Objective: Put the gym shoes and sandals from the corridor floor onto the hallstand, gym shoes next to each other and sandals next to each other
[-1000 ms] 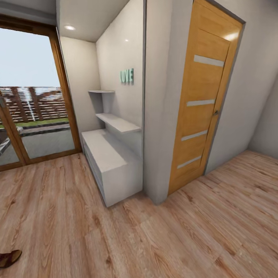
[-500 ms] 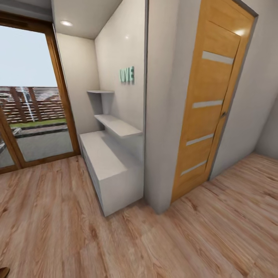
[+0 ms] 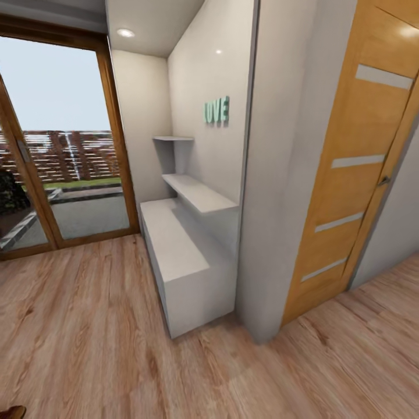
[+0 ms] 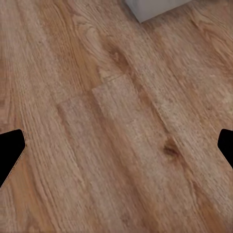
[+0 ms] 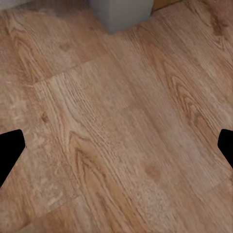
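Observation:
The pale-grey hallstand stands against the wall in the middle of the head view, its low bench top bare, with two staggered upper shelves behind it. Wood-grain corridor floor spreads in front of it. A brown sliver of one sandal pokes in at the bottom-left corner. The gym shoes are out of view. My left gripper hangs open over bare planks, a corner of the hallstand at the frame's edge. My right gripper is open over the floor too, holding nothing.
A glass patio door with a wooden frame is left of the hallstand. A grey wall pier and an orange door stand to its right. The pier's foot shows in the right wrist view.
The whole head view has shifted: the camera moved, so the hallstand now sits further right and larger, and the sandal has slid almost out at the bottom left.

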